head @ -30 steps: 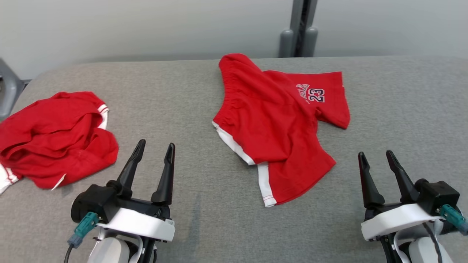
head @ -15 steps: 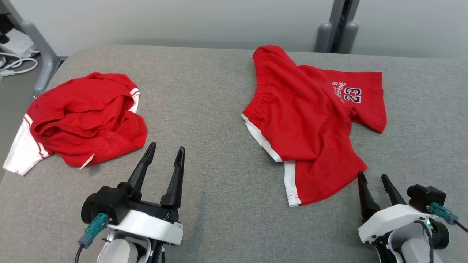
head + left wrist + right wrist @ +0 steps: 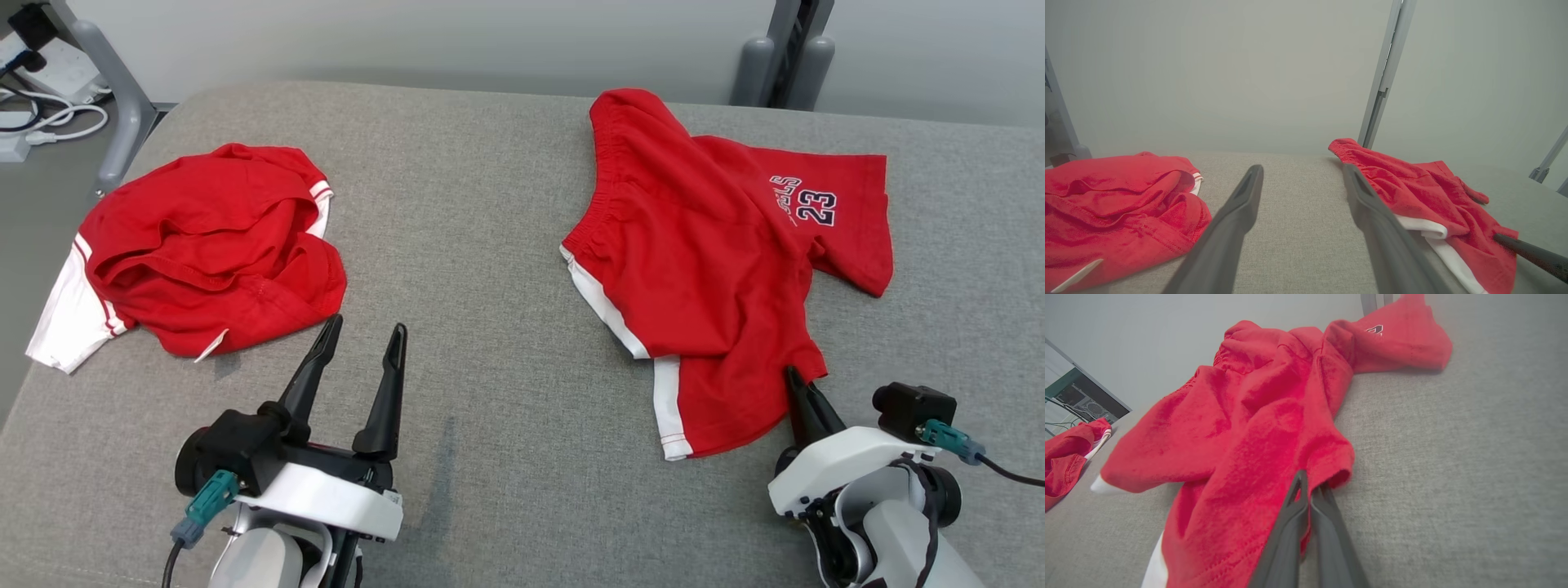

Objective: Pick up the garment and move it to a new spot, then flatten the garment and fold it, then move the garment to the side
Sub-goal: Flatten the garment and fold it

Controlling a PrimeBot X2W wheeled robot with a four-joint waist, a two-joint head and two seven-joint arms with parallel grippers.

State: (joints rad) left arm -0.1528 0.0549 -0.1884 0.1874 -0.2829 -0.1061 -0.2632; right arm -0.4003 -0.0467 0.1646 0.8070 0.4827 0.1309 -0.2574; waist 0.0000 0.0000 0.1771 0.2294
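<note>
The red shorts [image 3: 702, 269] lie rumpled at the upper right of the head view on the grey table [image 3: 490, 245]. At the lower right, the right end effector [image 3: 792, 377] is clamped on their near hem. At the lower left, the left end effector [image 3: 366, 324] has its fingers apart, near a second red garment [image 3: 204, 253].

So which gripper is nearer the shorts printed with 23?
Right. The right gripper is pinched on the shorts at their near edge; the left gripper hangs open over the table, off to their left.
</note>
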